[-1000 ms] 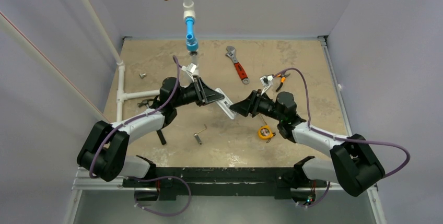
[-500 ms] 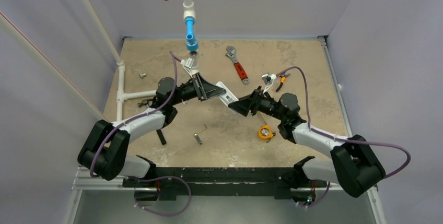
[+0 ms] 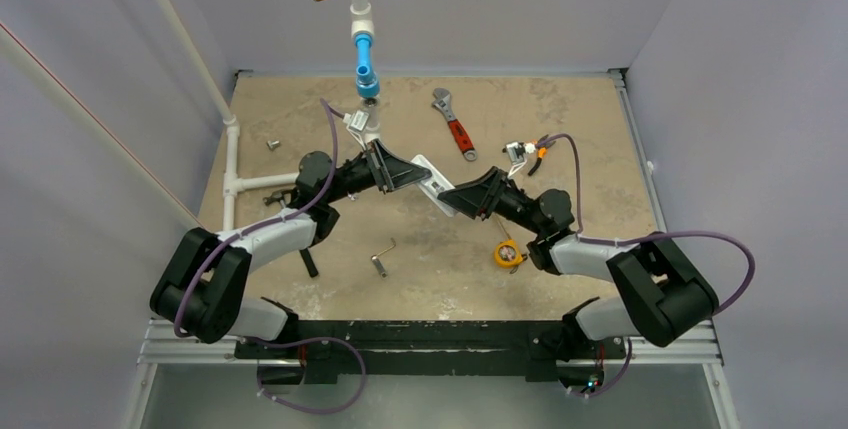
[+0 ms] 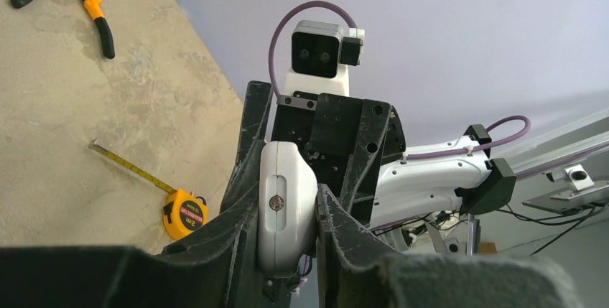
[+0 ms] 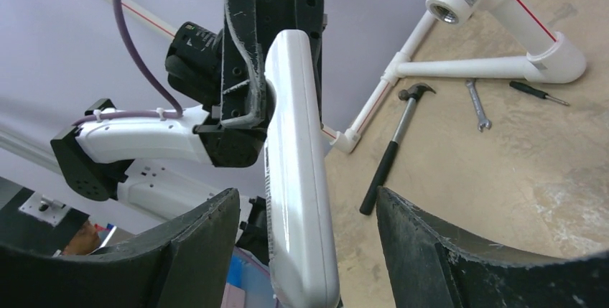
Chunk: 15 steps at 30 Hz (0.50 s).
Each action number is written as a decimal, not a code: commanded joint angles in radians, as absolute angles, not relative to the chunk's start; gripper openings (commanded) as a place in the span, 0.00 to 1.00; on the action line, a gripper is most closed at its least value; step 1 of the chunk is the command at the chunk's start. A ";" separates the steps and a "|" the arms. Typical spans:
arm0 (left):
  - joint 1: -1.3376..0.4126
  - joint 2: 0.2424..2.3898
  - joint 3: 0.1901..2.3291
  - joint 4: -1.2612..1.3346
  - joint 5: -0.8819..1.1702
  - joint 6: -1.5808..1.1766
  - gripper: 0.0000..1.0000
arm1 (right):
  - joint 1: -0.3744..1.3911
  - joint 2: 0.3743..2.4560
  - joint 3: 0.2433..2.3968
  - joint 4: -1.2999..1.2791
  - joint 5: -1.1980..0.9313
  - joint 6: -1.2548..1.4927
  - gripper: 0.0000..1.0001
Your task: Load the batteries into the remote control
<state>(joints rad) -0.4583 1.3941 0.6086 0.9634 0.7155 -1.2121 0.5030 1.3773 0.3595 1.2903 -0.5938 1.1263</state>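
White arms [image 3: 270, 234], purple cables [image 4: 314, 5]; left claw [image 3: 418, 181], right claw [image 3: 447, 199] black.

Remote control [image 3: 431, 181] over middle of surface [image 3: 570, 109], clamped in left gripper [image 3: 412, 179]. Right gripper [image 3: 452, 195] straddled its other end, jaws clear of it. Wrench [image 3: 455, 127] lay behind, pliers [image 3: 538, 155] right of wrench. Tape measure [image 3: 509, 253] near right, hex key [image 3: 381, 258] near centre. Pipe [image 3: 233, 164] along left edge.

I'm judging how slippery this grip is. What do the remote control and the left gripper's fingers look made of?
The remote control: smooth, slightly glossy white moulded plastic, judging by the soft sheen along its rounded edges; one small metallic-looking screw. Fingers of the left gripper: matte black, rough-textured surface, probably printed plastic or a rubbery pad; unclear which.
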 commanded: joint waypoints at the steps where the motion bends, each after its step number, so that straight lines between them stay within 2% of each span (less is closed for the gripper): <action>1: -0.454 1.384 0.609 1.022 0.727 -1.202 0.00 | 0.504 1.369 0.363 1.390 -0.581 1.148 0.67; 11: -0.452 1.385 0.610 1.022 0.726 -1.201 0.00 | 0.504 1.359 0.386 1.286 -0.619 1.093 0.38; 15: -0.451 1.388 0.611 1.018 0.732 -1.204 0.00 | 0.504 1.373 0.393 1.297 -0.621 1.091 0.20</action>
